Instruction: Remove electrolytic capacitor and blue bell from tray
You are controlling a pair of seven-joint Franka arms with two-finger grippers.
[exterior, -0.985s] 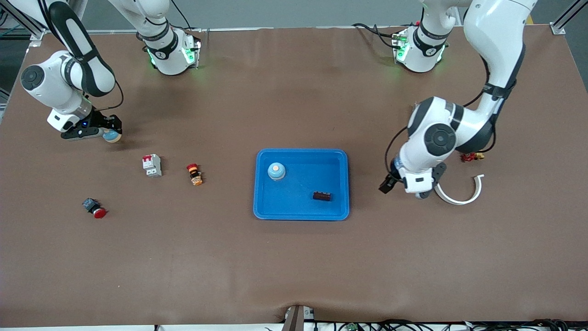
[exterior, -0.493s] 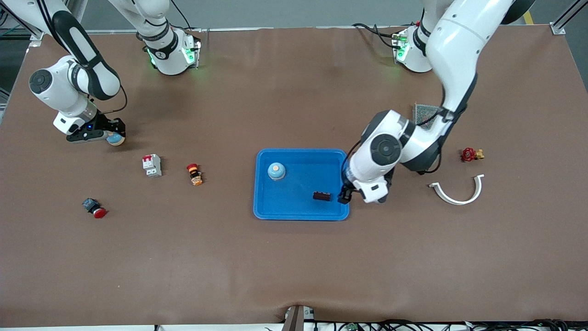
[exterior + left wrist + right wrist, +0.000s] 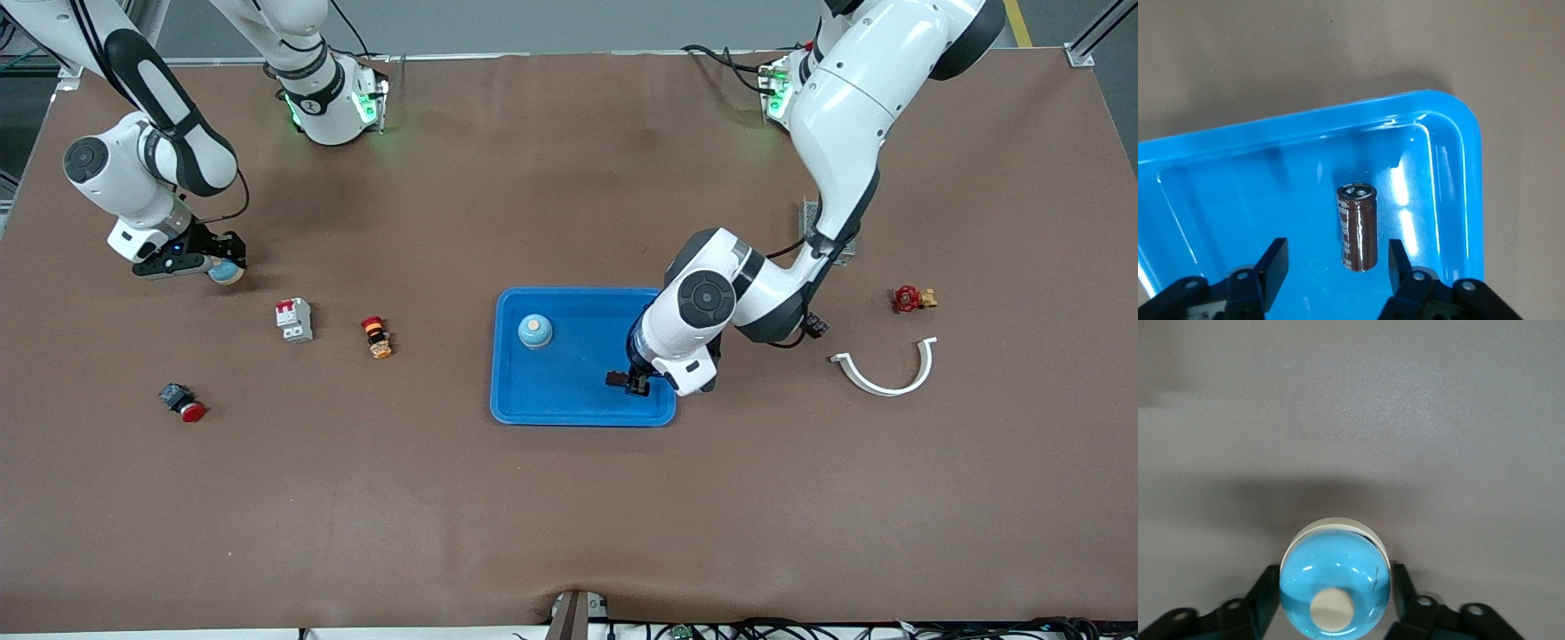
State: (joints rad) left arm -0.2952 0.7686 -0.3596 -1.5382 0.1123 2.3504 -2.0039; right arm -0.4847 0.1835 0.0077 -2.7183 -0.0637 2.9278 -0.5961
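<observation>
A dark brown capacitor (image 3: 616,379) (image 3: 1358,227) lies in the blue tray (image 3: 582,413) (image 3: 1465,133), in the corner nearest the front camera at the left arm's end. My left gripper (image 3: 636,384) (image 3: 1338,257) is low over it, open, one finger on each side with a gap on both. A light blue bell (image 3: 228,272) (image 3: 1336,580) sits low at the tabletop near the right arm's end. My right gripper (image 3: 220,266) (image 3: 1336,587) is shut on it, fingers (image 3: 1268,593) against both its sides with no gap showing.
A second blue bell (image 3: 534,331) stands in the tray. On the table lie a white-and-red breaker (image 3: 294,320), an orange-and-red button (image 3: 377,337), a red push button (image 3: 184,403), a red valve (image 3: 911,299) and a white curved piece (image 3: 889,373).
My left arm swung from beside the white curved piece to over the tray and came down at the capacitor, its fingers narrowing. The right gripper shifted slightly with the bell.
</observation>
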